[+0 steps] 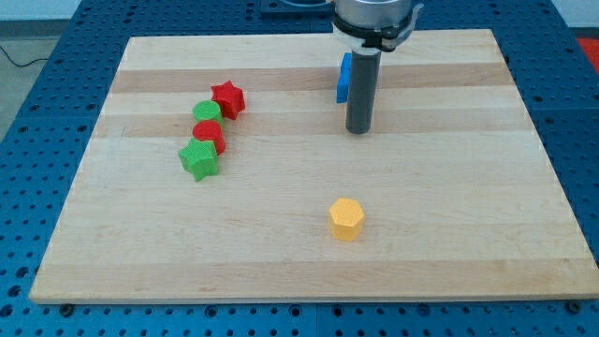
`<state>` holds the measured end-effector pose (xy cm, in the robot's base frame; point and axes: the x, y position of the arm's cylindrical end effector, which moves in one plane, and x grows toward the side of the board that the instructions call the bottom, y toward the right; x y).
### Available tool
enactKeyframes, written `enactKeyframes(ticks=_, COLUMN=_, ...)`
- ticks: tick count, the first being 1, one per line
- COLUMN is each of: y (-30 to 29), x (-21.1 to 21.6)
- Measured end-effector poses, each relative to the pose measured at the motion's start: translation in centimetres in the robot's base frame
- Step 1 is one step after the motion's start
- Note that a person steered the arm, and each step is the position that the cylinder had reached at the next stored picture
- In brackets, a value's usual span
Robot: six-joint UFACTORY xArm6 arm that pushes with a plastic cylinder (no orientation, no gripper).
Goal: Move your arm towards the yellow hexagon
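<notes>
The yellow hexagon [345, 219] lies on the wooden board [449, 215], below the middle. My tip [359, 130] is above it in the view, well apart, slightly to its right. A blue block [344, 78] stands just behind the rod, partly hidden by it, so its shape is unclear. At the view's left a red star [227, 98], a green round block [207, 113], a red round block [209, 135] and a green star [198, 160] lie in a slanted line, touching.
The board sits on a blue perforated table [47, 112]. The arm's grey body [374, 19] enters from the view's top above the rod.
</notes>
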<state>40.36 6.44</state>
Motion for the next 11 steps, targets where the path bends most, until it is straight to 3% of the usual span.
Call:
enactKeyframes(ticks=2, y=7.6, x=9.9)
enactKeyframes(ticks=3, y=6.3, x=15.1)
enactKeyframes(ticks=5, y=-2.4, x=18.4)
enactKeyframes(ticks=7, y=-4.2, x=14.7)
enactKeyframes(ticks=9, y=-2.8, x=17.8)
enactKeyframes(ticks=11, y=-2.5, x=13.3)
